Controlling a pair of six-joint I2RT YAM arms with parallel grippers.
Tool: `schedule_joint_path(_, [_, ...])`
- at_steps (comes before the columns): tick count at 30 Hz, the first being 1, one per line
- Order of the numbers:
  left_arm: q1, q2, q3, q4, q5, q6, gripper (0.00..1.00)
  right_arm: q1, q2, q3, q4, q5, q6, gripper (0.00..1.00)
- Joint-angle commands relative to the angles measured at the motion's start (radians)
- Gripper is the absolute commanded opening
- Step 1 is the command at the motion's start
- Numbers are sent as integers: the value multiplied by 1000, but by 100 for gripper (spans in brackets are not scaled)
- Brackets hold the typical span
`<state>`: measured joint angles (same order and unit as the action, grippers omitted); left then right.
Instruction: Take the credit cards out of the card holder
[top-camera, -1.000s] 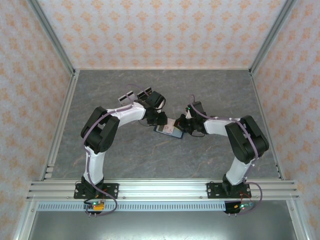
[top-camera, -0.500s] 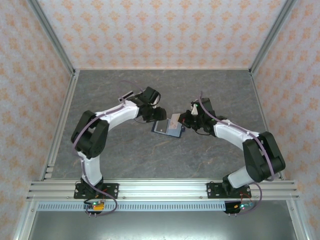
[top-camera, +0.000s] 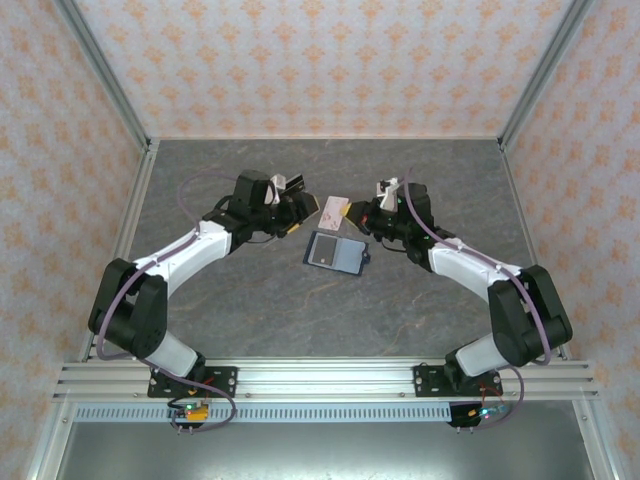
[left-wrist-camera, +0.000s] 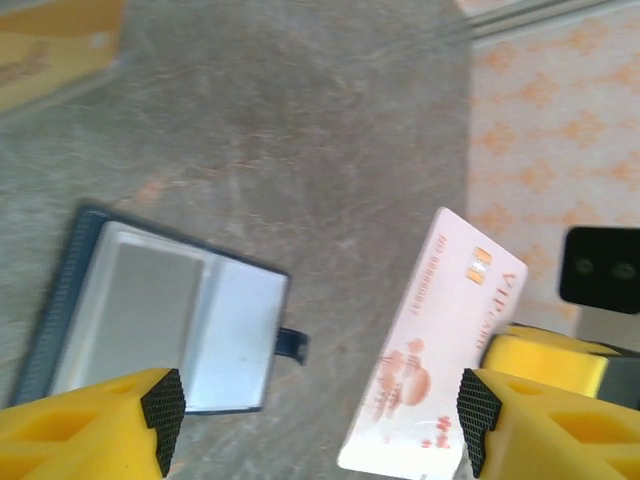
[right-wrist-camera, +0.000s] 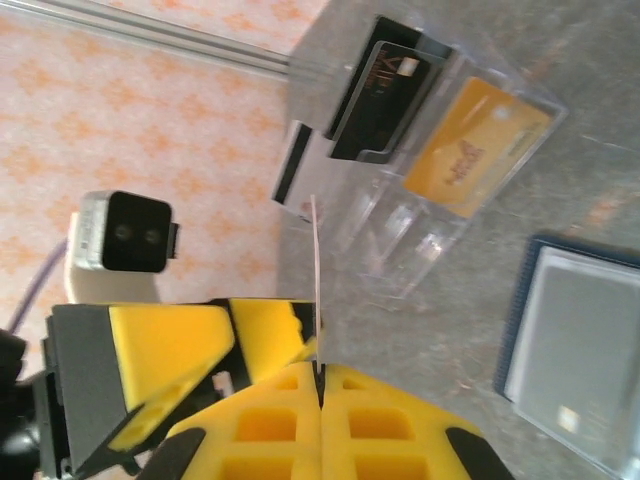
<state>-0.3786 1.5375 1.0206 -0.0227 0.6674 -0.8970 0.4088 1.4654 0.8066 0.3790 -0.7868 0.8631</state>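
The card holder lies open on the table, its grey-blue pockets facing up; it also shows in the left wrist view and the right wrist view. My right gripper is shut on a white credit card with pink print, held on edge above the table behind the card holder. My left gripper is open, and the card is still ahead of its fingers.
A clear acrylic tiered stand sits just behind the grippers and holds an orange card and a black card. Patterned walls with metal rails enclose the grey table.
The right gripper has pulled the white card out of the card holder and carried it toward the back. The left gripper has opened and swung back and left, off the card holder.
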Motion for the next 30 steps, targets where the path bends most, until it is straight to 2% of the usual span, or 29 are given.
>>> schedule_joint_path(1, [4,-18,-27,182,111,-107,75,-4,11,32,166,-54,106,0])
schedule_joint_path(8, [5,-16,-43,328,192,-161,65,-5,17,40,221,-80,159,0])
schedule_joint_path(16, [6,-16,-71,444,227,-218,42,-5,5,33,224,-88,166,0])
schedule_joint_path(18, [6,-19,-74,448,226,-217,35,-4,5,32,223,-86,166,0])
schedule_joint_path(27, [18,-41,-92,418,212,-180,14,-9,12,29,210,-78,154,0])
schedule_joint_path(30, [20,-52,-86,368,198,-142,0,-10,13,29,199,-81,139,1])
